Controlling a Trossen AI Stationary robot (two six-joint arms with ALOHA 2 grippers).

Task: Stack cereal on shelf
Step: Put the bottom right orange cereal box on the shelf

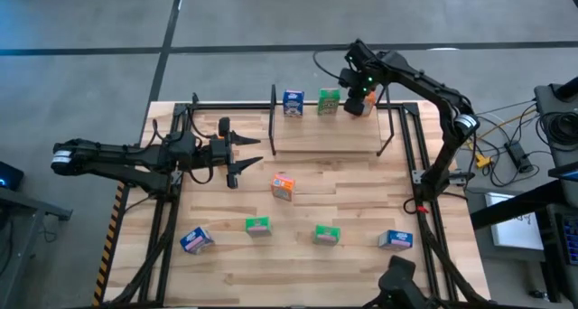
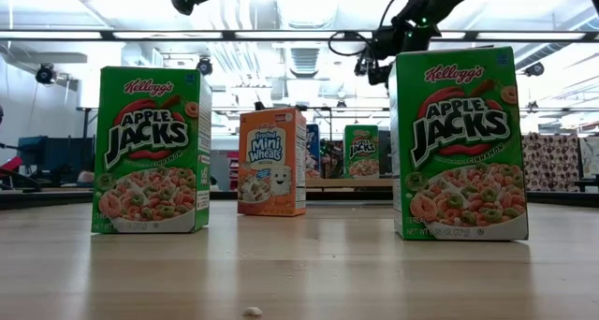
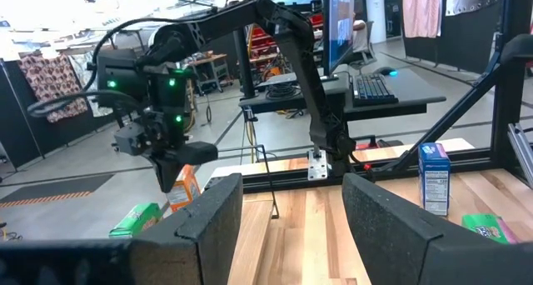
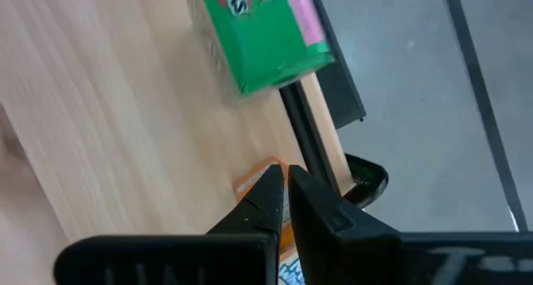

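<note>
The shelf, a light-wood board in a thin black rod frame, stands at the table's far side. A blue cereal box and a green cereal box stand along its far edge. My right gripper hangs over the shelf's far right corner, shut on nothing, by an orange cereal box. My left gripper is open above the table's left side and touches nothing. Another orange box, two green boxes and two blue boxes stand on the tabletop. My right gripper is by the orange cereal box with nothing between its two fingers, which come from above and point down. In the left wrist view the box stands on the shelf by the fingers.
Larger black side frames run along the table's left and right sides. The shelf's near half is bare board. In the low view two green boxes and an orange box stand in front of the shelf.
</note>
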